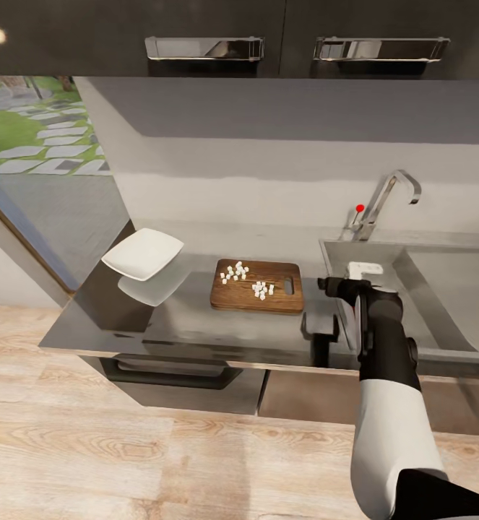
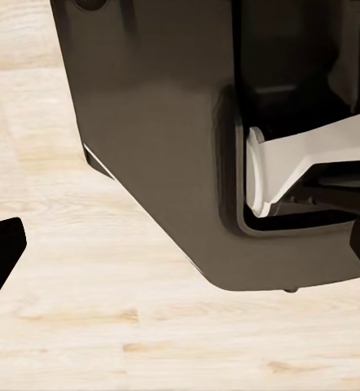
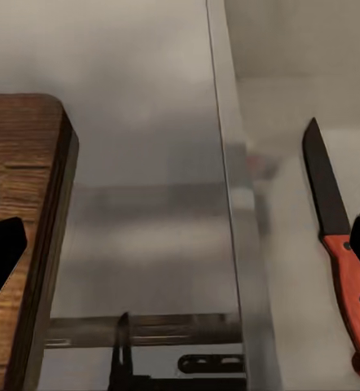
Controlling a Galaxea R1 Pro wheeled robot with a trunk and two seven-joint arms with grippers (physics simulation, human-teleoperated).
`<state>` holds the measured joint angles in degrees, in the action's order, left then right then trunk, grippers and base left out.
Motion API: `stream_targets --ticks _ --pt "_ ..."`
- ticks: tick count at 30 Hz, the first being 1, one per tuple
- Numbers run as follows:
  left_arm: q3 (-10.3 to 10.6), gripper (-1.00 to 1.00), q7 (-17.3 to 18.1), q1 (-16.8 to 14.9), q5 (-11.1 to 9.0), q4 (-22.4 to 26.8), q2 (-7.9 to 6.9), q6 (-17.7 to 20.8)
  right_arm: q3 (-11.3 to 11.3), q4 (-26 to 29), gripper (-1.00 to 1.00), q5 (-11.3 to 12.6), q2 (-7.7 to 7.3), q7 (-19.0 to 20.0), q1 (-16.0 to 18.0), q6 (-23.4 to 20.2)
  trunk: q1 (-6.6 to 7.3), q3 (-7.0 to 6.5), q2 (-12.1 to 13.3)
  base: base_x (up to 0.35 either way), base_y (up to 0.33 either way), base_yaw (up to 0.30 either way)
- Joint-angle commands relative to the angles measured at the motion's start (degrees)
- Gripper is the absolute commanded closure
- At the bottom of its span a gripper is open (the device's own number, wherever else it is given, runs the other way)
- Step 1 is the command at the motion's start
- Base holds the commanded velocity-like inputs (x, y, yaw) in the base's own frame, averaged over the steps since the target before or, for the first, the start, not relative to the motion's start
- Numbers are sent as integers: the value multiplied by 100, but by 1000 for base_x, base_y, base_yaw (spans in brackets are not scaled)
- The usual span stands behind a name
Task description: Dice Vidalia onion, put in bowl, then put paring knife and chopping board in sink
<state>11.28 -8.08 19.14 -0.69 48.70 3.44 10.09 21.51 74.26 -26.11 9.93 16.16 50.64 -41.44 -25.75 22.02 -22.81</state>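
The dark wood chopping board (image 1: 257, 287) lies on the grey countertop (image 1: 188, 318) with two clusters of white diced onion (image 1: 233, 272) on it. The white bowl (image 1: 143, 253) stands left of the board, with nothing in it. My right gripper (image 1: 327, 287) hovers over the sink's (image 1: 449, 289) left rim, open and holding nothing. In the right wrist view my right gripper (image 3: 180, 244) spans the rim, between the board's end (image 3: 25, 204) and a knife. That paring knife (image 3: 336, 244), dark blade and orange-red handle, lies flat inside the sink (image 3: 294, 204). My left gripper (image 2: 180, 252) points at the floor, open.
The chrome tap (image 1: 389, 198) with its red-tipped lever rises behind the sink. Dark upper cabinets (image 1: 203, 43) hang overhead. The counter ends at the left near a glass door. Drawers sit below the counter front, and wood flooring (image 2: 107, 326) lies under my left arm beside the robot's dark base (image 2: 164, 122).
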Motion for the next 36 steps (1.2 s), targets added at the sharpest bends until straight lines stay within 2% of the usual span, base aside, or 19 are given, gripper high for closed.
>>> stream_targets --ticks 1,15,36 --pt "15 -100 -35 2 -9 20 -2 37 10 6 -100 -61 6 55 3 -14 -4 9 -11 0 0 0" --pt "15 -100 -35 2 -2 17 -1 37 9 -46 -100 -62 6 54 -2 -5 -4 9 -11 65 190 0" --pt "15 -100 -32 2 6 -53 -1 37 20 -67 -100 -69 6 37 -2 5 -4 117 -11 30 6 0"
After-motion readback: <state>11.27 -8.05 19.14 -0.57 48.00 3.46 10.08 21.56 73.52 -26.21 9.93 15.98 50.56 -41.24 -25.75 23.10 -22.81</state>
